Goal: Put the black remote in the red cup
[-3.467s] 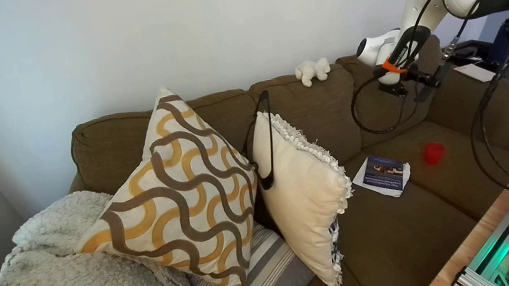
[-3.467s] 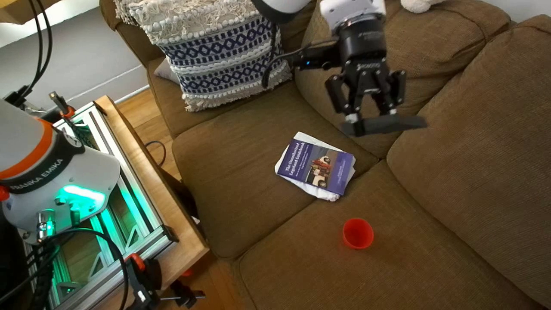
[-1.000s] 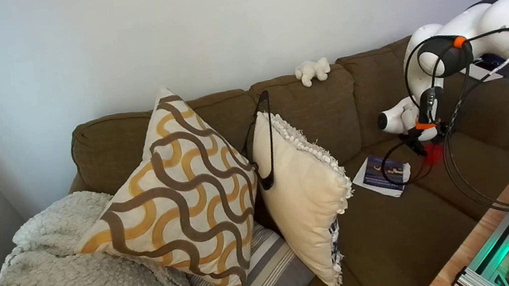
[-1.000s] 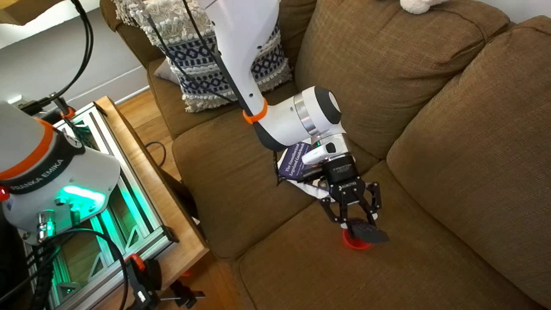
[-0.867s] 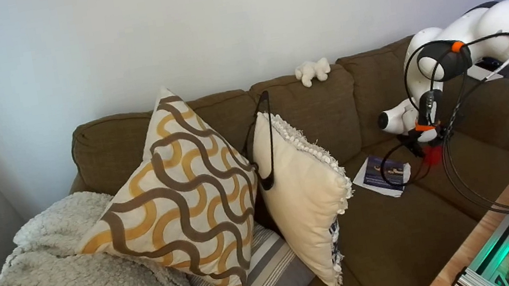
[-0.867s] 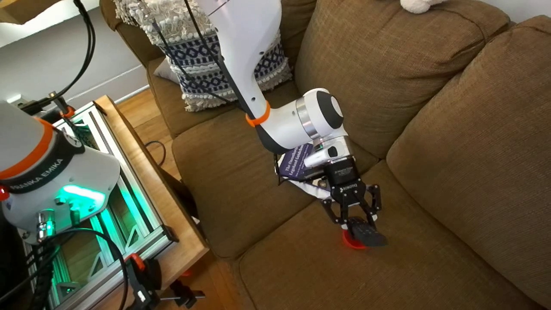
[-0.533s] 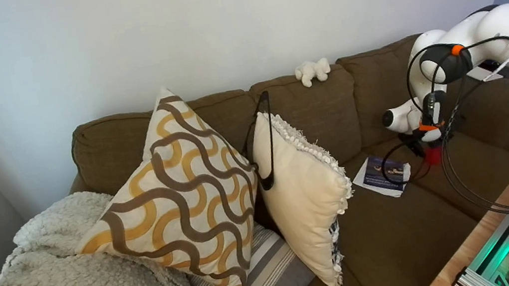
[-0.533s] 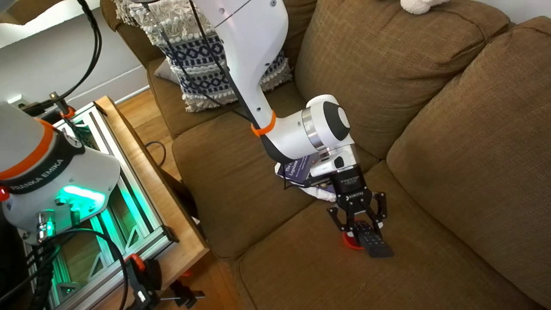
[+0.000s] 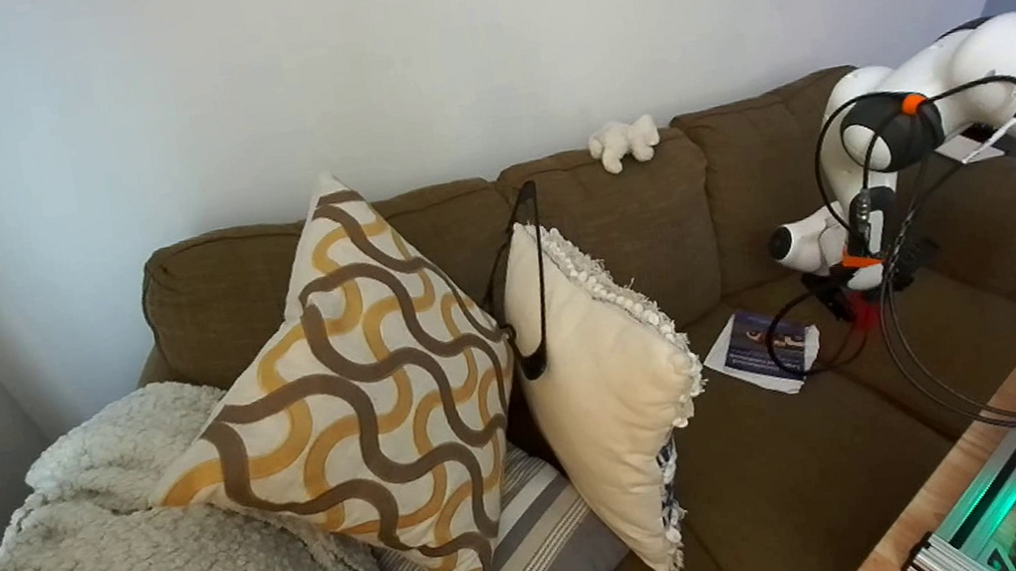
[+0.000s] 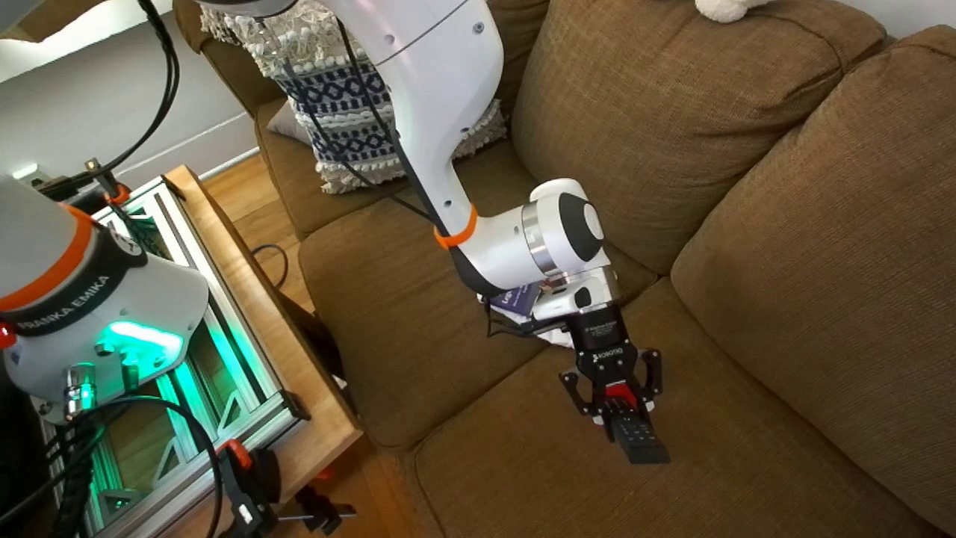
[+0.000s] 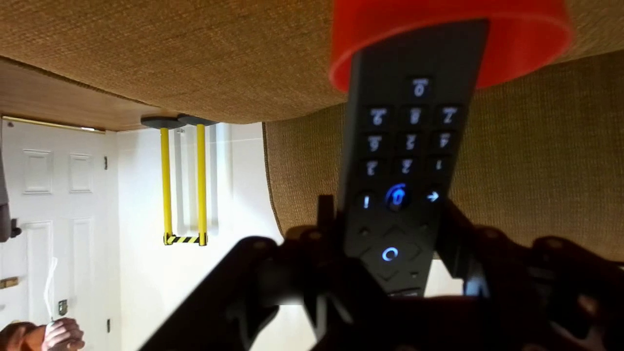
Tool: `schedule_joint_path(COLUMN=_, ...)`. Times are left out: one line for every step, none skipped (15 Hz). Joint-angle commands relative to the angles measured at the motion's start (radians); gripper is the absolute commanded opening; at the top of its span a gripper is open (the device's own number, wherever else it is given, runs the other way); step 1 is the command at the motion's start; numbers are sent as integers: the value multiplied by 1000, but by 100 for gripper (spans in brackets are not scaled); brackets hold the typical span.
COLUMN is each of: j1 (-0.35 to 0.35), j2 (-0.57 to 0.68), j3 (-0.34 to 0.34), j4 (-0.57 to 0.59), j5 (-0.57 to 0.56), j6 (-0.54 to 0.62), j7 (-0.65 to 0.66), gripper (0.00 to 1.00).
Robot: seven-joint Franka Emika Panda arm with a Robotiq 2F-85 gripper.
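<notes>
Robotiq gripper [image 10: 624, 412] pinches the black remote [image 11: 407, 156] from both sides; one end of the remote is inside the mouth of the red cup [image 11: 521, 48], the other sticks out. The cup is on a brown sofa [image 10: 747, 478], near a book [image 9: 769, 345] lying on something white [image 9: 723, 354]. A pale plush toy [image 9: 624, 144] tops the backrest [image 9: 629, 217], and the wrist view shows a door [image 11: 61, 195] and yellow posts [image 11: 201, 185].

In an exterior view, looks across the couch [image 9: 798, 474] at the wall [image 9: 433, 55]. In an exterior view, looks down, nearer the seat [image 10: 747, 463]. Shows the book [image 9: 763, 343] in both exterior views. In the wrist view, faces the black remote [image 11: 407, 136] close, upside down.
</notes>
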Motion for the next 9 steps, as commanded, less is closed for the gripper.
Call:
schedule_joint_path(j1=2, j2=74, j3=-30, j4=75, j5=39, j6=21, j7=32, gripper=26)
schedule_joint_path(j1=1, j2=86, j3=-33, j4=91, j5=43, j6=17, j7=32, gripper=26)
schedule_joint_path(j1=0, j2=96, j3=-33, j4=107, j5=42, j6=11, j7=32, gripper=26)
schedule_joint_path(j1=1, j2=106, j3=-36, j4=122, j5=39, j6=3, j7=32, gripper=26)
schedule_joint_path(j1=-4, j2=114, j3=-32, j4=132, j5=30, j6=-2, j7=32, gripper=26)
schedule_joint_path(j1=-21, j2=117, j3=-11, j4=146, j5=3, j6=-20, j7=30, gripper=26)
schedule_joint_path(j1=-21, j2=125, j3=-7, j4=154, j5=-2, j6=-18, j7=24, gripper=26)
schedule_joint_path(j1=-18, j2=133, j3=-5, j4=157, j5=-6, j6=-14, j7=21, gripper=26)
schedule_joint_path(j1=-16, j2=140, j3=-2, j4=160, j5=-9, j6=-11, j7=21, gripper=26)
